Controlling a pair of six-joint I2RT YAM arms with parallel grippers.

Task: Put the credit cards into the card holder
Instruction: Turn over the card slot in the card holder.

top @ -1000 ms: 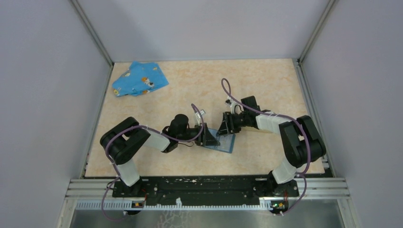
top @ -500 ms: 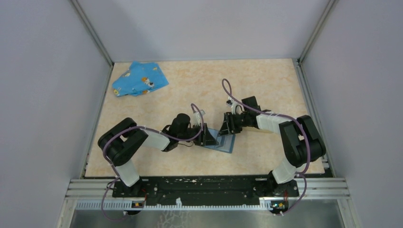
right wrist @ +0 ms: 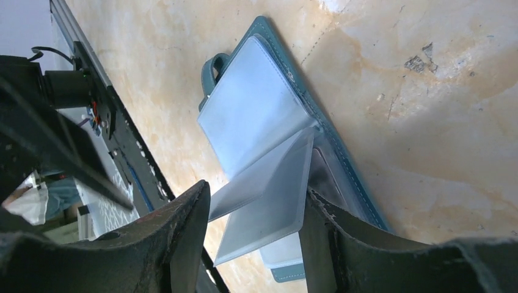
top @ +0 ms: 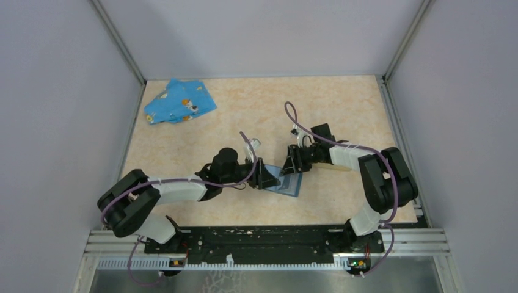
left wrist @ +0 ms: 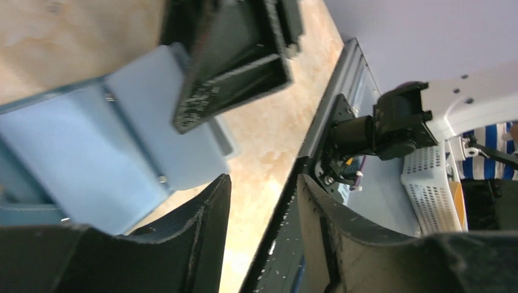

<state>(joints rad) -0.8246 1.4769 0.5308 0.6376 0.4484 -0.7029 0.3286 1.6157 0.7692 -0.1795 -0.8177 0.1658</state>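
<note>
You're at the opening step: the card holder [top: 292, 183] lies spread toward the bench's [top: 244, 104] near edge, one clear sleeve [right wrist: 269, 201] lifted, your left claw [left wrist: 264, 183] and right claw [right wrist: 256, 189] half open, empty; next needs a card, none visible.

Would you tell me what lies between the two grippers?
An open blue case with clear sleeves lies between the left gripper and the right gripper, seen best in the top external view.
</note>
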